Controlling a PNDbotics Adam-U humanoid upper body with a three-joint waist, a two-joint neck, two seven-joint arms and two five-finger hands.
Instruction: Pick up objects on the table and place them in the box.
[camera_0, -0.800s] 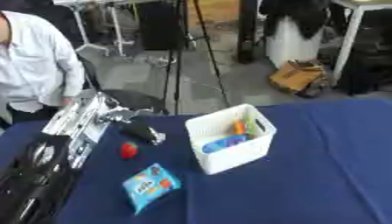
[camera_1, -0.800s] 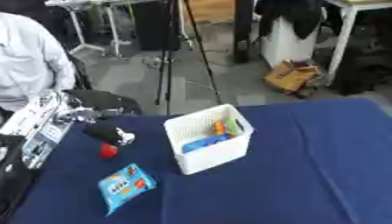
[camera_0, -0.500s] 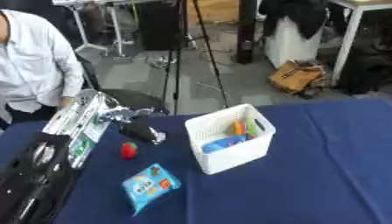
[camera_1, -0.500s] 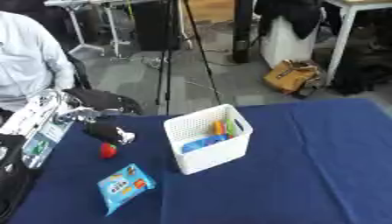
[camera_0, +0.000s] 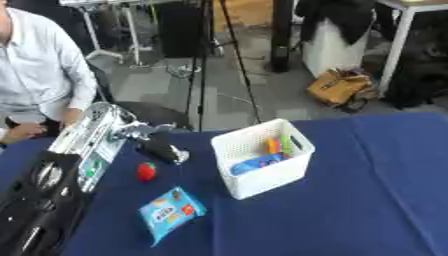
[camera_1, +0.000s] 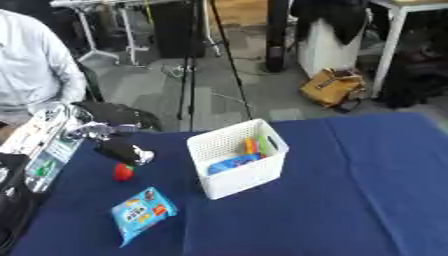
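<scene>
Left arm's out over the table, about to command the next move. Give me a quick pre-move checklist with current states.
1. White box upright, top open: ok.
2. Room left in box, with blue, orange and green items at its far side: ok.
3. Objects still on the table: red ball, blue snack packet: not ok, two remain.
4. Left hand open above the table, grip empty: ok.
5. Right hand in view: not ok.
6. Path from left hand to box free: ok.

white box (camera_0: 262, 168), red object (camera_0: 146, 171), blue packet (camera_0: 171, 214)
</scene>
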